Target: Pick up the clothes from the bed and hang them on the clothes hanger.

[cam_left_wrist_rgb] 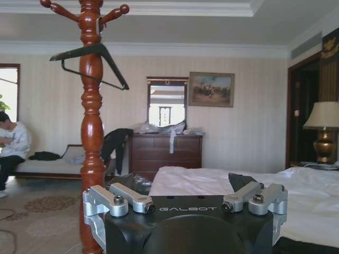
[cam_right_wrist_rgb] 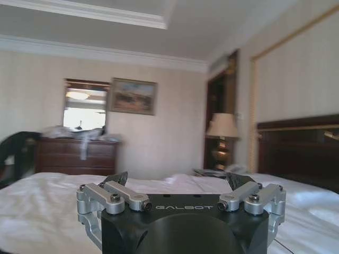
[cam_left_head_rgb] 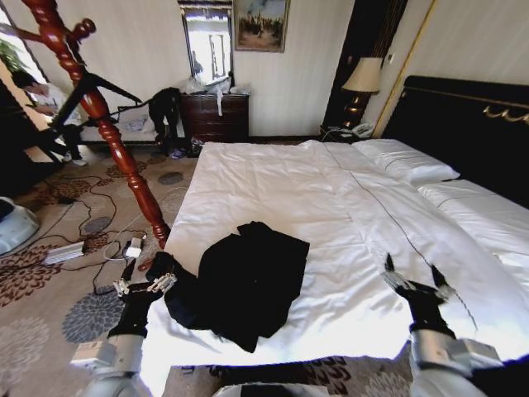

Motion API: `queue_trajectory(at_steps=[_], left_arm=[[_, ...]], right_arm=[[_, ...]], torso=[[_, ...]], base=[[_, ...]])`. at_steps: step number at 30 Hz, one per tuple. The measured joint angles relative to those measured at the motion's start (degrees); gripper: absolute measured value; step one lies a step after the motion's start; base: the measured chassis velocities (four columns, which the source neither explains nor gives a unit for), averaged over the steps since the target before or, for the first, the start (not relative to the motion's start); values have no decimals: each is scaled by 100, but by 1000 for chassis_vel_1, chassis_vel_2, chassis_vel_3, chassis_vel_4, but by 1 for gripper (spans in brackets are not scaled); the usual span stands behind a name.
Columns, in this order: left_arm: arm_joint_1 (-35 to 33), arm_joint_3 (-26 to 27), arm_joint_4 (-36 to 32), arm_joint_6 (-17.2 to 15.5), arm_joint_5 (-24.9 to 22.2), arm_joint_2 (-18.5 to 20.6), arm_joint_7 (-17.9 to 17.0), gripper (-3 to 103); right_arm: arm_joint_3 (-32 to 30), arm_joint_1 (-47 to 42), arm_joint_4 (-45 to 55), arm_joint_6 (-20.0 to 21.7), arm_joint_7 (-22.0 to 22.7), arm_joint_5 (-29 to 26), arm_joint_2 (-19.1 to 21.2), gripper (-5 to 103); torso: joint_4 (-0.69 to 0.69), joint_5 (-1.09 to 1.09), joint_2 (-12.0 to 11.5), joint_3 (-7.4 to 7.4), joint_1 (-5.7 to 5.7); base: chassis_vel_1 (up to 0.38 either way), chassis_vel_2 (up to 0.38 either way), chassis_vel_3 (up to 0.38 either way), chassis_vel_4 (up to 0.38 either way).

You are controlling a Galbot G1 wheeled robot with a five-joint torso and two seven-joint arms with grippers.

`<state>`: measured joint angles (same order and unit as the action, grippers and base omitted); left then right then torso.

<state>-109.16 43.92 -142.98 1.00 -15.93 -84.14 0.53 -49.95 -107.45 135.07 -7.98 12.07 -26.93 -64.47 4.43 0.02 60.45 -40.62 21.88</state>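
Observation:
The clothes (cam_left_head_rgb: 252, 281), a crumpled black garment, lie on the near left corner of the bed (cam_left_head_rgb: 331, 190) with its white duvet. My left gripper (cam_left_head_rgb: 143, 285) hovers open just left of the garment, at the bed's edge; the left wrist view has its fingers spread (cam_left_wrist_rgb: 185, 182). Over the duvet at the near right, well away from the clothes, my right gripper (cam_left_head_rgb: 416, 275) stands open and holds nothing (cam_right_wrist_rgb: 179, 180). The clothes hanger (cam_left_head_rgb: 107, 124), a red-brown turned wooden stand, rises from the floor left of the bed (cam_left_wrist_rgb: 91, 132). A black coat hanger (cam_left_wrist_rgb: 92, 58) hangs on it.
Cables and a power strip (cam_left_head_rgb: 66, 252) lie on the patterned carpet around the stand's foot. A dark dresser (cam_left_head_rgb: 215, 116) and a bench with a seated person (cam_left_head_rgb: 41, 99) line the far wall. The black headboard (cam_left_head_rgb: 463, 124) and a lamp (cam_left_head_rgb: 361, 78) are at the right.

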Motion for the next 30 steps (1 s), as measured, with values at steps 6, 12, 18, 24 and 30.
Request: queue_trajectory(at_steps=[6,12,18,24,30], left_arm=[[45,107,-11,284,-305,330,220,100],[625,-93,1191,517,-51,178,158,100],[967,-301,2004,824,312,-58,242,100],[796,-235,1867,936,465,-119,282,100],[623,-130,1751,1047,796,-269,133,100]], right_arm=[[286,323,-285,-76,-189,-133,103,100],[333,491,-646,-113,-156,-87,120,100],[472,672,-1139,-300,-247,-245,292,100],[1128,613,-705,-153,-262,-946,882,100],[1964,825,-145,900,846,-1821,1989,100]], torso=[[5,-1,0,1,0],[4,-5,0,0,0],[4,-2,-1,0,0],[3,0,0,0,0],[4,-2,0,1,0]], base=[[0,0,0,0],[0,0,0,0],[0,0,0,0],[0,0,0,0],[0,0,0,0]])
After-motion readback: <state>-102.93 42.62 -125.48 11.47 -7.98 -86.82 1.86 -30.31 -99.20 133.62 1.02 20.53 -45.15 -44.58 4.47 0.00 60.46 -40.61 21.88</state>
